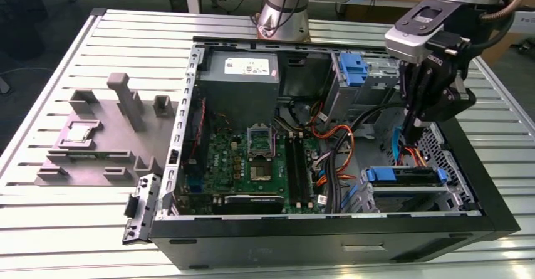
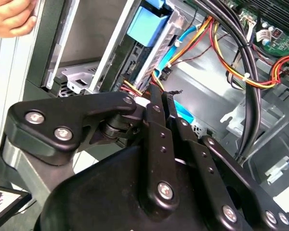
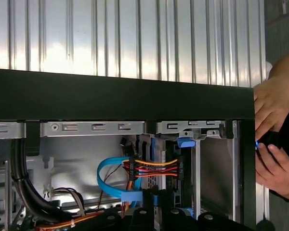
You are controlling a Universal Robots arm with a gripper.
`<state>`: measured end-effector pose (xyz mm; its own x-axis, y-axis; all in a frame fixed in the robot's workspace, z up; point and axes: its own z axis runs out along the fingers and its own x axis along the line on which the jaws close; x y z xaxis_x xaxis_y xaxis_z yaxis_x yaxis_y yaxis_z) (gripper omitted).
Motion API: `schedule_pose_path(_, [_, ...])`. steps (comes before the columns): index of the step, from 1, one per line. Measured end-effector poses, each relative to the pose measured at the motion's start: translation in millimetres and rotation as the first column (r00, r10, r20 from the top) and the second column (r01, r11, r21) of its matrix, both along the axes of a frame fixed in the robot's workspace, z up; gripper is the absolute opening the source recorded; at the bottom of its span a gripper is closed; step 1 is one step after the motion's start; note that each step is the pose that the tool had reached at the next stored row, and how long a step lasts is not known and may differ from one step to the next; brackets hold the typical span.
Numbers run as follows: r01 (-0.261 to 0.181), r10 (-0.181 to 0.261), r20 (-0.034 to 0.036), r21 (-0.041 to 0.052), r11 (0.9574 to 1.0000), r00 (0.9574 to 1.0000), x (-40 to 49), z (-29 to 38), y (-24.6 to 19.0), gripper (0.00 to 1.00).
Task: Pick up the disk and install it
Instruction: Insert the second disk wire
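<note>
The slatted metal table (image 1: pixel 100 229) carries an open computer case (image 1: pixel 334 241), lying on its side. Inside the case, the grey power supply (image 1: pixel 240 72) sits at the far end, and the motherboard (image 1: pixel 250 163) lies on the floor. The gripper (image 1: pixel 415 123) hangs over the drive bays on the exterior view's right, fingers (image 2: pixel 156 103) pressed together with nothing between them. The disk (image 1: pixel 405 177) (blue rails showing) sits in its bay directly beneath. A person's hand (image 3: pixel 274 139) rests outside the case wall.
</note>
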<state>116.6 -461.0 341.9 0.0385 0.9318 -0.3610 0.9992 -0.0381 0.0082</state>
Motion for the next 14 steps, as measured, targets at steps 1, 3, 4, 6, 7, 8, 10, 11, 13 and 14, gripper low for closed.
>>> schedule_pose_path(1, [-0.002, 0.002, 0.0004, 0.0001, 1.0, 1.0, -0.1, -0.1, -1.3, 0.16])
schedule_pose_path(3, [-0.008, 0.008, 0.0033, 0.0, 1.0, 1.0, -0.6, -0.4, -4.2, 0.16])
schedule_pose_path(4, [-0.011, 0.011, 0.005, 0.0, 0.9999, 0.9999, -0.8, -0.6, -5.6, 0.16])
schedule_pose_path(6, [-0.015, 0.015, 0.0098, 0.0002, 0.9999, 0.9998, -1.3, -1.1, -7.4, 0.16])
schedule_pose_path(7, [-0.016, 0.016, 0.0136, 0.0, 0.9999, 0.9998, -2.1, -1.1, -8.0, 0.16])
schedule_pose_path(8, [-0.017, 0.017, 0.0185, 0.0, 0.9999, 0.9997, -3.4, -1.2, -8.4, 0.16])
schedule_pose_path(10, [-0.017, 0.017, 0.0331, -0.0002, 0.9999, 0.9993, -7.2, -1.2, -8.7, 0.16])
schedule_pose_path(11, [-0.017, 0.017, 0.0419, -0.0004, 0.9999, 0.999, -9.6, -1.3, -8.7, 0.16])
schedule_pose_path(13, [-0.017, 0.017, 0.056, -0.0006, 0.9999, 0.9983, -15.5, -1.6, -8.7, 0.16])
schedule_pose_path(14, [-0.017, 0.017, 0.0608, -0.0007, 0.9999, 0.998, -17.9, -1.8, -8.7, 0.16])
